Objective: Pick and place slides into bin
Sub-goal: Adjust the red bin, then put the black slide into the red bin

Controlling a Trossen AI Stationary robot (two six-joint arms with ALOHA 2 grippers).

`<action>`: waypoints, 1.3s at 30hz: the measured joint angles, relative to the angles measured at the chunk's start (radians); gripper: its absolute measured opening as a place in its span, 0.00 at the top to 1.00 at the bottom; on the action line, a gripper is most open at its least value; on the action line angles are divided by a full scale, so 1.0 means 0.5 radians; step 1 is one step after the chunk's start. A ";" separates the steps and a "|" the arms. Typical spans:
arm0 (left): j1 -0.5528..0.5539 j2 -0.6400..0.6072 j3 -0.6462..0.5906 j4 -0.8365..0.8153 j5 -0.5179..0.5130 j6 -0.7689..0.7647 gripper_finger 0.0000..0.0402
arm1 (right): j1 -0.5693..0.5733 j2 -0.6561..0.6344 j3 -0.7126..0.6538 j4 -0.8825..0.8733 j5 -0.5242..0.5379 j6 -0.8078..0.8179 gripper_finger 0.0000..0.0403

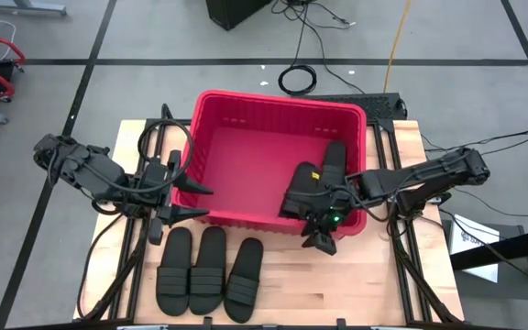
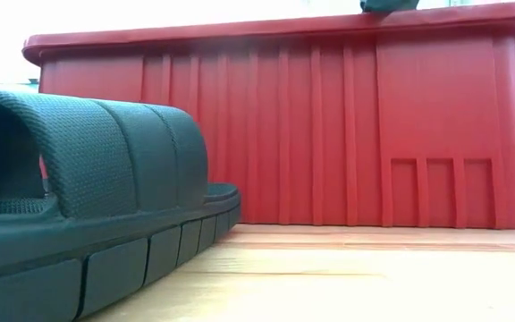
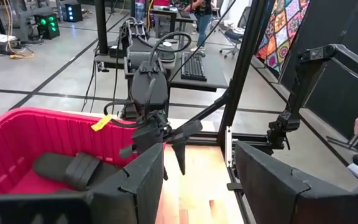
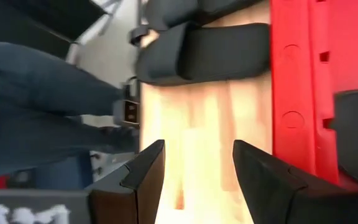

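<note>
Meanwhile: Both Grippers Gaping at the Bin

Left gripper (image 1: 191,202) is hovering at nine o'clock of the red bin (image 1: 273,103), fingers apart, holding nothing. Three black slides (image 1: 209,273) are lying at six. Right gripper (image 1: 321,231) is hanging empty-jawed over the near rim beside two binned slides (image 1: 317,183).

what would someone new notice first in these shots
The large red plastic bin at the table's middle draws the eye, with black slide sandals lying in its right end. Three more black slides sit in a row on the wooden table in front of it. Both grippers hover with open fingers: left, right.
</note>
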 joint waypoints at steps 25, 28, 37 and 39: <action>-0.035 0.000 0.000 -0.001 0.018 -0.001 0.50 | -0.111 0.013 0.146 0.492 -0.291 -0.076 0.55; -0.062 0.000 0.000 -0.002 0.040 -0.007 0.50 | -0.116 0.009 0.148 0.853 -0.385 -0.019 0.55; -0.109 0.048 0.001 -0.165 0.058 -0.101 0.50 | -0.156 -0.012 0.148 1.594 -0.206 0.054 0.55; -0.109 0.085 0.001 -0.248 0.111 -0.120 0.50 | -0.168 -0.025 0.150 1.678 -0.111 0.023 0.55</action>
